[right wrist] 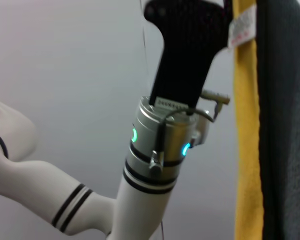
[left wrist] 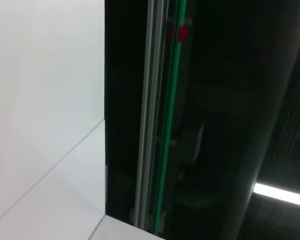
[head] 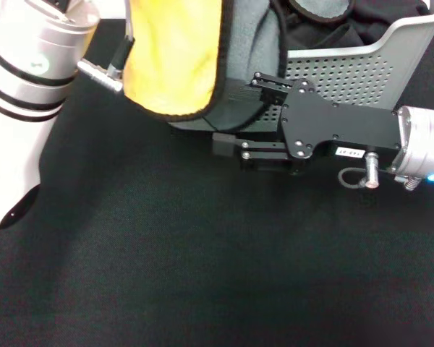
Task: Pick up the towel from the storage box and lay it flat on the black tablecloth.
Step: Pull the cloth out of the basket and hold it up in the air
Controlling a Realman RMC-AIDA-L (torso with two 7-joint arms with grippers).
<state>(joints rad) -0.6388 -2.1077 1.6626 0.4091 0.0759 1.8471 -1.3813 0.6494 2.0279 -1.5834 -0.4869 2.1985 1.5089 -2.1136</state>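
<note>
On the left of the head view the white left arm with black bands rises steeply, its silver wrist at the top corner. The left gripper itself is cut off there, but the right wrist view catches it from farther off: a black body pointing up above a silver collar with teal lights, its tip beside the upper edge of the hanging cloth. Whether its fingers are clamped or parted cannot be told, since they run out of that picture.

Just right of that wrist hangs the fleecy towel, bright yellow on the face turned toward the camera, muted grey-teal on the face behind, edged by a thin black hem. It droops in a folded lobe above the large matte black tablecloth, its lower edge clear of the fabric. In the right wrist view it shows as a yellow strip beside a grey panel, with a small white care label near the top.

Further right, the right gripper reaches in from the right edge, a flat black body on a silver wrist. Its fingers are spread: the upper one lies against the towel's grey fold near the hem, the lower one sits below the cloth, so the towel's lower right corner lies between them, not visibly pinched.

Behind the gripper stands the light grey perforated plastic storage box, with dark bunched black cloths inside it.
</note>
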